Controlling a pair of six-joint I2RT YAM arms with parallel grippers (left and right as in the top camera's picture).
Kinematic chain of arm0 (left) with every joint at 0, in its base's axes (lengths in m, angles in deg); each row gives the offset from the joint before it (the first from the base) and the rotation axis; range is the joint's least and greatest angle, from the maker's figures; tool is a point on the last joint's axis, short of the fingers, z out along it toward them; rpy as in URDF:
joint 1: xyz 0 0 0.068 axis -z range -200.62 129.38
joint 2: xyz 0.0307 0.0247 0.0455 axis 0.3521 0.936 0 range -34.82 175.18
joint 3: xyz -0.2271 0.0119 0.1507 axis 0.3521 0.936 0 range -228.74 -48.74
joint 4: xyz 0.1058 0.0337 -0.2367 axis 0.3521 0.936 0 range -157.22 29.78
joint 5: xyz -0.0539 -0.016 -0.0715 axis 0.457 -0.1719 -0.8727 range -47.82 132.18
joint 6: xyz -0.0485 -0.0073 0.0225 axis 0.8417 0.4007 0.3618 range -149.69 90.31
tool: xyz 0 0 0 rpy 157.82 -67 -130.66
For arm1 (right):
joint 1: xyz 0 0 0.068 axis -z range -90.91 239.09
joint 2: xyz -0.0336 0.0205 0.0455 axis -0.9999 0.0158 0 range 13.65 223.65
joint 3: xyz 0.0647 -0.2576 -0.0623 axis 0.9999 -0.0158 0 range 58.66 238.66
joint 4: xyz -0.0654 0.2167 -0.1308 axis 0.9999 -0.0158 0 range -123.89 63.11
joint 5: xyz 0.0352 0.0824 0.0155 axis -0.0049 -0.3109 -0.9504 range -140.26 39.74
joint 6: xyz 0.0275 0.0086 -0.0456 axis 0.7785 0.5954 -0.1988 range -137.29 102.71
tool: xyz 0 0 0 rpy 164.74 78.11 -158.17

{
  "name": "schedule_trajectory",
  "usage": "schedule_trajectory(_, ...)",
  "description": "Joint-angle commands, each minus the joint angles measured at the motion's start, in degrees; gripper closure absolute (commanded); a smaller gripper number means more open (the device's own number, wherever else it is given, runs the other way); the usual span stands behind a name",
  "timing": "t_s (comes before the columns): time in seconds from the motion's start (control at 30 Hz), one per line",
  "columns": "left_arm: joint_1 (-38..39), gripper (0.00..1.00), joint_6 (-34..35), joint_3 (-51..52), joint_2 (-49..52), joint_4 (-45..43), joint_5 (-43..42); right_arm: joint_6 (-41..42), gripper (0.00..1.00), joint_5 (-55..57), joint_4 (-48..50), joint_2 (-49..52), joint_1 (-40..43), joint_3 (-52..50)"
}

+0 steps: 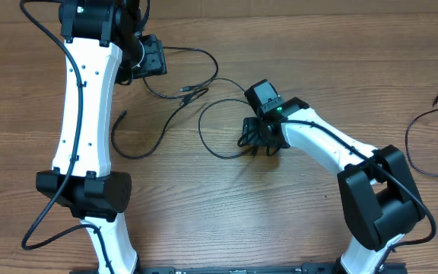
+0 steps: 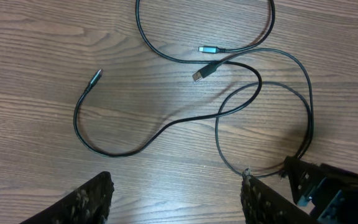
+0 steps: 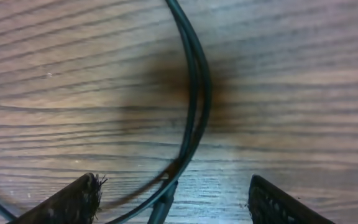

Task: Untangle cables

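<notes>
Wood-grain table [image 1: 226, 213], thin black looping cables [image 2: 74, 118]

A: Left arm [image 1: 90, 99] stretched straight up to twelve o'clock, left gripper [image 1: 149, 57] turned toward three, jaws wide apart.
B: And the right arm [image 1: 325, 144] reaches toward ten o'clock, right gripper [image 1: 258, 137] pointing down, fingers [image 3: 73, 200] spread.

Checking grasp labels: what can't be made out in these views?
- Overhead: right gripper's fingertips, hidden under its own body.
- Overhead: far-right cable, cut by the frame edge.
- Right wrist: cables blurred, too close; ends cut off.
- Left wrist: left gripper, fingers cut by bottom edge.
</notes>
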Motion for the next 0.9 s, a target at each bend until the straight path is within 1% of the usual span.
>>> schedule_trajectory(0.0, 0.4, 0.34, 1.2, 0.1, -1.8, 0.2, 0.5, 6.0, 0.26, 1.5, 0.7, -1.6, -0.2, -1.0)
schedule_trajectory(0.13, 0.4, 0.34, 1.2, 0.1, -1.8, 0.2, 0.5, 10.0, 0.26, 1.5, 1.2, -1.6, -0.2, -2.1)
schedule_trajectory(0.43, 0.4, 0.33, 1.2, 0.1, -1.8, 0.2, 0.5, 16.0, 0.27, 1.4, 1.7, -1.5, -0.2, -2.8)
schedule_trajectory(0.57, 0.4, 0.33, 1.0, 0.1, -1.8, 0.2, 0.6, 17.7, 0.28, 1.5, 1.7, -1.4, -0.3, -2.8)
schedule_trajectory(0.6, 0.4, 0.33, 1.0, 0.1, -1.8, 0.2, 0.6, 18.2, 0.31, 1.5, 1.7, -1.3, -0.3, -2.8)
schedule_trajectory(0.67, 0.4, 0.33, 1.0, 0.1, -1.8, 0.2, 0.6, 19.5, 0.33, 1.5, 1.7, -0.8, -0.3, -2.8)
schedule_trajectory(0.8, 0.4, 0.33, 0.9, 0.1, -1.8, 0.8, 1.4, 20.5, 0.33, 1.0, 1.8, 1.1, -0.5, -2.8)
schedule_trajectory(0.87, 0.4, 0.33, 0.9, 0.2, -1.8, 1.6, 3.8, 20.5, 0.33, 0.9, 1.8, 2.1, -0.7, -2.8)
